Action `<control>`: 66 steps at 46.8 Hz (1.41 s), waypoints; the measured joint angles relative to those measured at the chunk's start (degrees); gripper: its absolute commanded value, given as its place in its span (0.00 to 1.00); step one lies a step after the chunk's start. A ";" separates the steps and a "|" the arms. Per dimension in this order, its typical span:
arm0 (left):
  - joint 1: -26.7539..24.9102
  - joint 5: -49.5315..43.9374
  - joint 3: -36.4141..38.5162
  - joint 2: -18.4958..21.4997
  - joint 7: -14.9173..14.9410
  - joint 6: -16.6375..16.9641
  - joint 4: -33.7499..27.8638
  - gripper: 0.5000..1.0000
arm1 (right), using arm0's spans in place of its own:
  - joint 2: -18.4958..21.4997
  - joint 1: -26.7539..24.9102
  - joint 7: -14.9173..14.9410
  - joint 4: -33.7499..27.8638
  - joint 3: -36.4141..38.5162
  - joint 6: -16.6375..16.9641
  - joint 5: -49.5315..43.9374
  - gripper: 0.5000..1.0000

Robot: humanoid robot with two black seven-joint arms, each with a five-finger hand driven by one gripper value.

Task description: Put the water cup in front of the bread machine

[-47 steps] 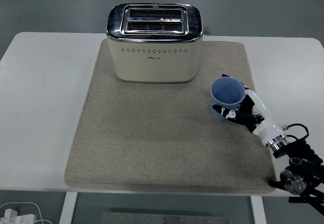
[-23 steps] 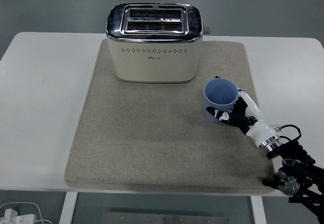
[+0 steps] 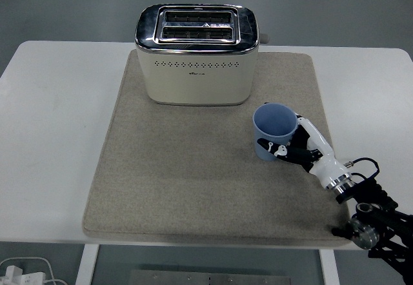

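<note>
A blue water cup (image 3: pixel 274 129) stands upright on the grey mat (image 3: pixel 193 188), to the right of and a little nearer than the cream toaster (image 3: pixel 197 55). My right hand (image 3: pixel 298 147) comes in from the lower right and is shut on the cup, its white and black fingers (image 3: pixel 281 149) wrapped around the near side. The cup's mouth is open and shows nothing inside. The toaster sits at the mat's far edge with two slots on top. The left arm does not show.
The mat covers the middle of the white table (image 3: pixel 51 137). A white power strip and cable (image 3: pixel 19 273) lie below the table at the lower left. My right forearm's black joint (image 3: pixel 371 227) hangs over the mat's near right corner.
My right hand has carried the blue cup leftward and slightly nearer across the mat, closer to the toaster's front right. The toaster has not moved.
</note>
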 measured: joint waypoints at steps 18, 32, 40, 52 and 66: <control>0.00 0.02 0.04 0.00 -0.02 0.00 -0.08 1.00 | 0.00 2.47 0.00 0.39 -0.49 0.07 0.11 0.00; -0.01 0.02 0.02 0.00 -0.02 0.00 -0.09 1.00 | 1.47 5.07 0.00 0.78 -2.95 -0.40 0.18 0.00; 0.00 0.02 0.00 0.00 -0.02 0.00 -0.09 1.00 | 2.99 7.23 0.00 0.16 -5.06 -0.92 0.24 0.00; 0.00 0.02 0.00 0.00 -0.03 0.00 -0.07 1.00 | 7.21 10.58 0.00 -3.79 -6.70 -1.52 0.83 0.00; 0.00 0.02 0.00 0.00 -0.07 0.00 -0.06 1.00 | 12.77 14.31 0.00 -8.42 -9.18 -1.44 2.06 0.00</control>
